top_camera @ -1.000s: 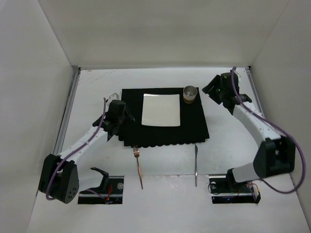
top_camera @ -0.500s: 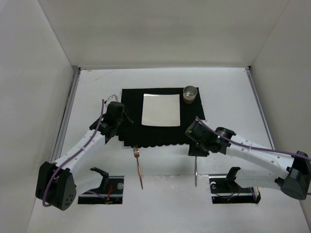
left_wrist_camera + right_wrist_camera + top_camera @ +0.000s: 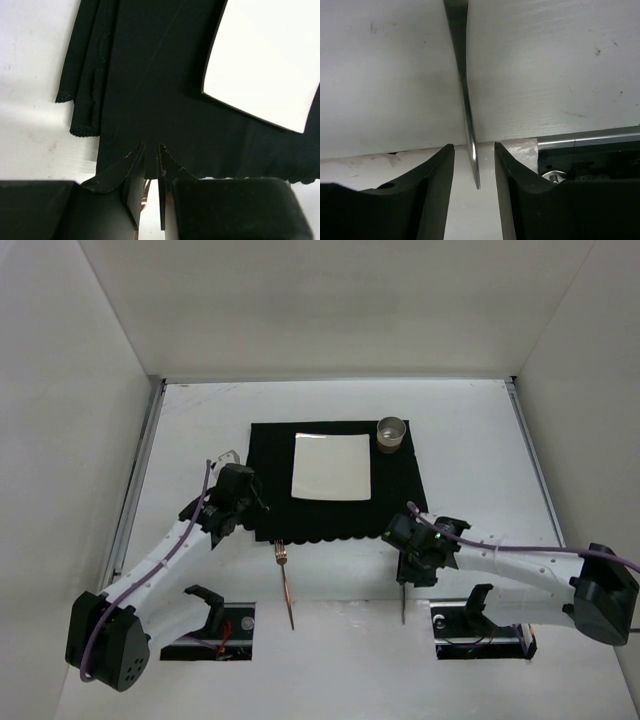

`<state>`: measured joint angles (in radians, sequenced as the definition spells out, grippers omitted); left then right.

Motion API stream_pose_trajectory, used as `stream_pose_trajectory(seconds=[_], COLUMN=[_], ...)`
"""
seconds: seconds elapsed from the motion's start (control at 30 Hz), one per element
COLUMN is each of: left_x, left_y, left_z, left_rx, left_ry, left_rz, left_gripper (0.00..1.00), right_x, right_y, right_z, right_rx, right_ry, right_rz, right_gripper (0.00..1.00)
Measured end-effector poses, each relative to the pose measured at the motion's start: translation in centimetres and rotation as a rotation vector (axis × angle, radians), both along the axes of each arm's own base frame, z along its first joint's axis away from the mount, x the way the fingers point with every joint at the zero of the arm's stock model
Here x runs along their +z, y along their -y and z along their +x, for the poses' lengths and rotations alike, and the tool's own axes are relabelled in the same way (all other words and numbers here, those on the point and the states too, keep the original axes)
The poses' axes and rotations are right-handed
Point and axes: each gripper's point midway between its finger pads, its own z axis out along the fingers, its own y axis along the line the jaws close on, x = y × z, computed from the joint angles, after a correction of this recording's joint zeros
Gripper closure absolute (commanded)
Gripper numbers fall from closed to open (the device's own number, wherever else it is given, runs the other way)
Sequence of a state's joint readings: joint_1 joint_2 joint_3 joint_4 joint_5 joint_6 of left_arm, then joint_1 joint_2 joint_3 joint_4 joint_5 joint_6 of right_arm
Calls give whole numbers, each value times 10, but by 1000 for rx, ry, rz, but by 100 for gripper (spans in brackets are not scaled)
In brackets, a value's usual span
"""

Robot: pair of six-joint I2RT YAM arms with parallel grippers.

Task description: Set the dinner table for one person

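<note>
The dinner table [image 3: 470, 440] fills the enclosure. The placemat [image 3: 400, 495] at its centre already carries plate [image 3: 332, 466] and cup [image 3: 390, 433], while fork [image 3: 286, 585] and knife [image 3: 465, 100] lie unplaced near the front edge. The right gripper [image 3: 474, 150] straddles the knife, jaws apart; the left gripper [image 3: 151, 150] has its jaws nearly closed, apparently empty.

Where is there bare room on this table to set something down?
Bare dinner table lies between the placemat and the back wall, and between the placemat and the right rail. The near edge is crowded: fork, knife, left arm and right arm.
</note>
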<state>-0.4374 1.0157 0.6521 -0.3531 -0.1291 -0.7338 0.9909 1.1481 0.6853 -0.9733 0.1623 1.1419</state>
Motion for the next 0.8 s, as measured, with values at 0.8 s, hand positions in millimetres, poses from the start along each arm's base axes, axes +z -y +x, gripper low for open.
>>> stream_pose_trajectory(seconds=[0.8], left_x=[-15], left_y=[-22], left_z=[-70], left_rx=[-61], left_ry=[-167], left_rz=[177], left_gripper=[67], right_x=[-31], right_y=[-17], right_z=[4], right_rx=[-5], right_ry=[-28], right_rz=[16], right_gripper=[92])
